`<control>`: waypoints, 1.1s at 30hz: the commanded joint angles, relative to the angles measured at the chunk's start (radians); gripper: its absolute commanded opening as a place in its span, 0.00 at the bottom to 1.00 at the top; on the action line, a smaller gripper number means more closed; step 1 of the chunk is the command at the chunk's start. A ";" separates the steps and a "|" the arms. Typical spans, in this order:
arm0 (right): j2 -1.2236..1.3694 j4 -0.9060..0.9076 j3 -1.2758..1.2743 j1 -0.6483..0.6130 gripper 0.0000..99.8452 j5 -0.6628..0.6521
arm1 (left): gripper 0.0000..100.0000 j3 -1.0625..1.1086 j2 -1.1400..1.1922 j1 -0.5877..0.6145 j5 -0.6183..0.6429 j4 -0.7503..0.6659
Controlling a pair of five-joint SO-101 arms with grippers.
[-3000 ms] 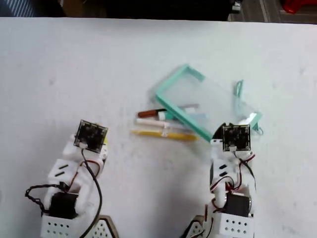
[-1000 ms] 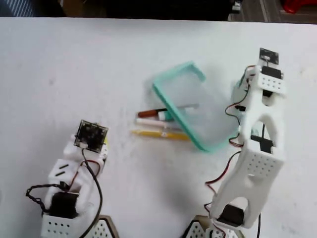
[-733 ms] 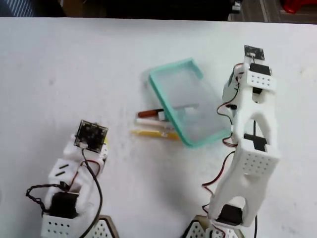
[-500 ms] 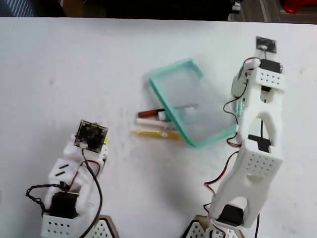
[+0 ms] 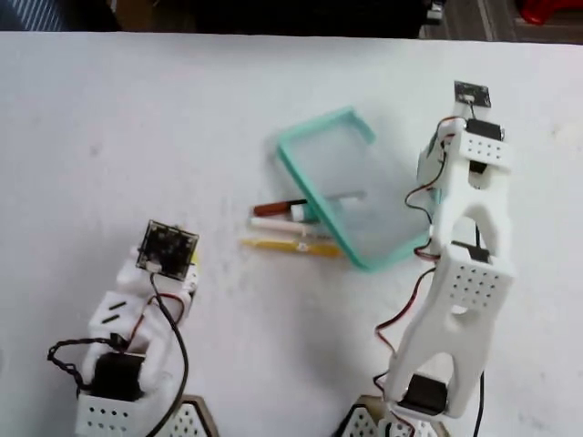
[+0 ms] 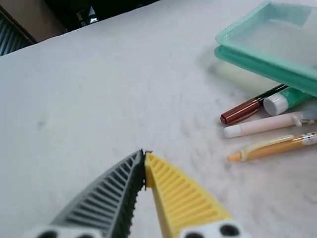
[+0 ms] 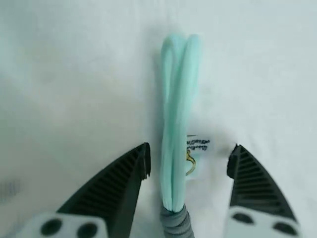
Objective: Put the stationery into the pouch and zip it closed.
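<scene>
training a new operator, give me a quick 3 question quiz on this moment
1. True or false: the left gripper is shut with nothing in it.
2. What lies between the open jaws of the right gripper?
A. a brown marker
B. the pouch's teal strap
C. a zip puller alone
3. Fill in: the yellow pen lies on the ___, outside the pouch.

Key: 1 true; 2 B; 3 table.
</scene>
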State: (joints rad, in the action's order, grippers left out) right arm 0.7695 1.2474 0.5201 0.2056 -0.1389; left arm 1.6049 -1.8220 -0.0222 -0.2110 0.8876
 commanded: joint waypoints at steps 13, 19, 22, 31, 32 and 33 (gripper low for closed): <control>-0.019 0.056 0.124 -0.019 0.02 -0.186 | 0.02 -0.009 -0.010 0.001 0.011 -0.025; -0.200 0.260 0.377 -0.021 0.02 -0.135 | 0.03 -0.011 -0.010 0.001 0.011 -0.015; -0.285 0.321 0.525 -0.051 0.02 -0.135 | 0.10 -0.011 -0.010 -0.001 0.015 -0.012; -0.470 0.469 0.809 -0.182 0.02 -0.135 | 0.17 -0.060 -0.010 -0.031 0.017 0.081; -0.495 0.469 0.822 -0.191 0.02 -0.135 | 0.17 -0.068 -0.010 -0.031 0.017 0.089; -0.522 0.469 0.835 -0.197 0.02 -0.135 | 0.17 -0.075 -0.010 -0.031 0.017 0.100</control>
State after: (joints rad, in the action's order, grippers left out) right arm 0.3537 1.6955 1.2827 0.0399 -0.2846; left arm 1.6049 -1.8220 -0.0407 -0.2079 0.9597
